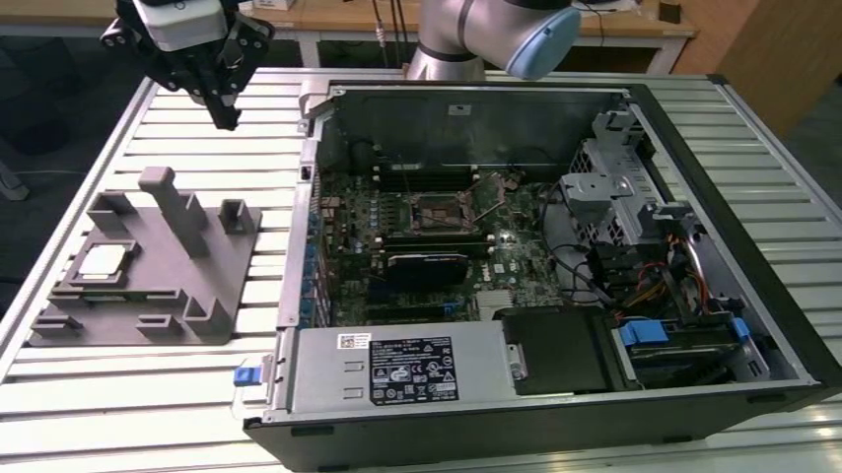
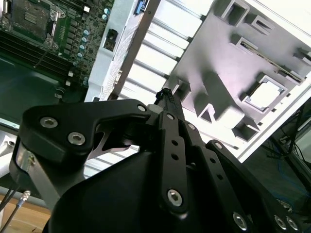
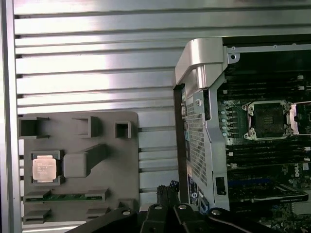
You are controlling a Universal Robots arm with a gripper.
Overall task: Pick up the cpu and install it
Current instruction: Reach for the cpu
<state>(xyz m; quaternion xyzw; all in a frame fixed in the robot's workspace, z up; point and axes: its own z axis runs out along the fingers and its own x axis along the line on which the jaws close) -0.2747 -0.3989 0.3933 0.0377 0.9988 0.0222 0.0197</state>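
On the slatted tabletop (image 1: 158, 394) the cpu (image 1: 103, 260) lay walled in its grey holder (image 1: 197, 296), where my gripper (image 1: 227, 116), pressed together and empty, could, I judged, jam against those walls.

Exterior view, clock positions taken from case (image 1: 460, 123), which sits on bench (image 1: 145, 394). Holder (image 1: 197, 286) at 9 o'clock, near case, on bench. Cpu (image 1: 103, 261) in recess at holder's 9 o'clock side. Pincer (image 1: 228, 118) at 11 o'clock, above bench, behind holder. Socket (image 1: 441, 212) at centre of motherboard (image 1: 355, 286), inside case. Power supply (image 1: 394, 370) at 6 o'clock end.
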